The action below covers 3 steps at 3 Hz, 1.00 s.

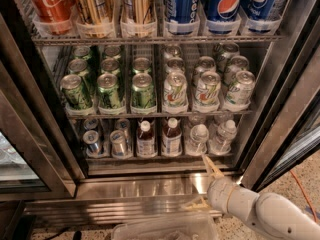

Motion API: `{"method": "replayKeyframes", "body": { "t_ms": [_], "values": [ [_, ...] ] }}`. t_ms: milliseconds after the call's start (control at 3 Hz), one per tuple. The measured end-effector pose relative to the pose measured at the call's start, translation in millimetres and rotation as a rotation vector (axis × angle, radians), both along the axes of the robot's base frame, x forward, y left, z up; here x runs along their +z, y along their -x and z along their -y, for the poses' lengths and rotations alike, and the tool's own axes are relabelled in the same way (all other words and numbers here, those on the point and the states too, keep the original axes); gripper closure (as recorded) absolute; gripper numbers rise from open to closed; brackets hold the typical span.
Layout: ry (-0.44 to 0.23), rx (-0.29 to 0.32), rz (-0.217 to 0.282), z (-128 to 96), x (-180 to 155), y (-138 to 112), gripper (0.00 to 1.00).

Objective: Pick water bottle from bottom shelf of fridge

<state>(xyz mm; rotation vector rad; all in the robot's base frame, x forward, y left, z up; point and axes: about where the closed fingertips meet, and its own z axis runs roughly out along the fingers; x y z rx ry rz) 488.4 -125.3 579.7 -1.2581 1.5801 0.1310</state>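
Observation:
The fridge (150, 186) stands open before me, with a steel frame and base. On its bottom shelf (160, 157) stand small silver cans (93, 142) at the left, two brown drink bottles (171, 137) in the middle and clear water bottles with white caps at the right: one (198, 139) and another (223, 136) beside it. My gripper (205, 184) is open and empty, low at the right, in front of the steel base. Its upper finger (212, 166) points up toward the water bottles and ends just below the shelf's front edge.
Above are a tier of green and white cans (143, 90) and a top tier of cola cans (224, 4). The open door's frame (287, 119) slants down at the right of my arm. A clear plastic bin (165, 228) sits low in front.

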Motion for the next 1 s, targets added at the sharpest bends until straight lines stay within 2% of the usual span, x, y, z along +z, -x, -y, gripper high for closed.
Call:
{"method": "replayKeyframes", "body": {
  "t_ms": [333,667,1000],
  "values": [
    [-0.083,-0.124,0.099,0,7,-12,0.0],
    [-0.147,-0.223,0.206,1,22,-22,0.0],
    [-0.173,-0.292,0.289,3,32,-28,0.0]
  ]
}}
